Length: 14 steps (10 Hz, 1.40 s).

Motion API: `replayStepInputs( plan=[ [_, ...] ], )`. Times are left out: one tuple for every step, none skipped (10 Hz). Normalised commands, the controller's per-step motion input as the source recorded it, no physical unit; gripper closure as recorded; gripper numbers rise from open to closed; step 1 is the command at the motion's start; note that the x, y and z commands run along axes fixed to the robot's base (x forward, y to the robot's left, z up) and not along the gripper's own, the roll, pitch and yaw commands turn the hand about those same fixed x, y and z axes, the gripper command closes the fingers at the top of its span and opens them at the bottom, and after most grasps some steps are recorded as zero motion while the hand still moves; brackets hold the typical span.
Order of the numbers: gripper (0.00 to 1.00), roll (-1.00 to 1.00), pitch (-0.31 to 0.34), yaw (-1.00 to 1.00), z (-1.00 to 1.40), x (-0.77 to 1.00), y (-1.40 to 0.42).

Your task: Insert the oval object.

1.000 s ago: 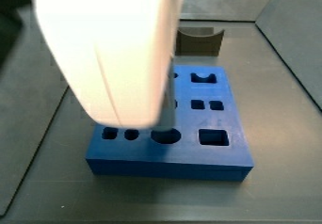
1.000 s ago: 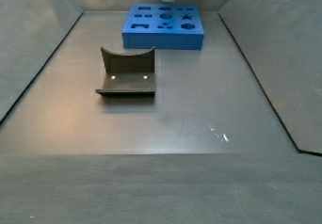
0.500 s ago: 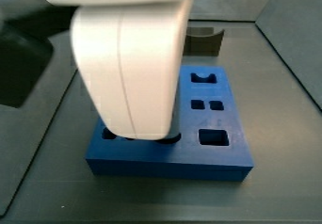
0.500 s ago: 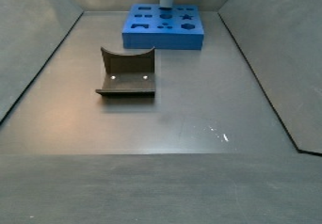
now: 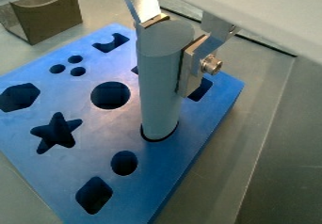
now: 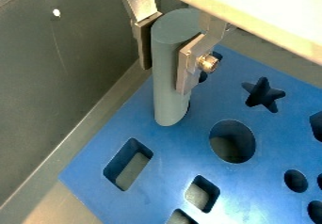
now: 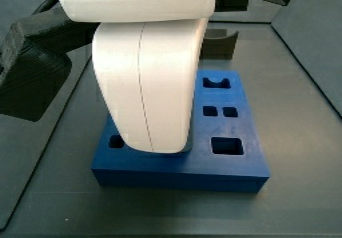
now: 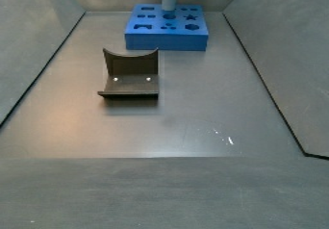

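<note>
A robotics lab test cell is indicated: a bare grey desk is walled in, with a blue shape-hole board and a brown U-shaped block placed on it.

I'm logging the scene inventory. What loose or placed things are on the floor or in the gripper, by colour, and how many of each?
Blue: 1, the blue board.
Brown: 1, the brown U-shaped block.
Pale blue-grey: 1, the oval object, standing in a board hole between the fingers of the gripper.
Total: 3.

oval object: smooth matt pale plastic | gripper above board: bare metal fingers | blue board: matt plastic | floor: dull sheened metal
</note>
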Motion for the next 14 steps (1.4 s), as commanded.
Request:
replayStepInputs(
  plan=[
    [1.00, 0.00, 0.000, -0.16, -0.28, -0.16, 0.09],
    [1.00, -0.04, 0.000, -0.11, -0.23, -0.06, 0.02],
    [1.00, -0.04, 0.000, -0.07, -0.23, 0.00, 0.01],
    [1.00, 0.00, 0.000, -0.03, -0.30, 0.00, 0.00],
    [1.00, 0.00, 0.000, -0.02, -0.36, 0.00, 0.00],
    [1.00, 0.00, 0.000, -0.03, -0.38, 0.00, 0.00],
    [1.00, 0.00, 0.000, -0.03, -0.33, 0.01, 0.00],
    [1.00, 0.00, 0.000, -0.03, -0.30, 0.01, 0.00],
    [1.00, 0.01, 0.000, -0.03, -0.29, 0.00, 0.00],
    [1.00, 0.02, 0.000, -0.01, -0.28, 0.00, 0.00],
    [1.00, 0.02, 0.000, 0.00, -0.31, 0.00, 0.04],
    [1.00, 0.06, 0.006, 0.00, -0.27, 0.00, 0.22],
    [1.00, 0.07, 0.024, 0.00, -0.28, 0.00, 0.36],
    [1.00, -0.01, 0.000, -0.02, -0.04, 0.00, 0.04]
  ],
)
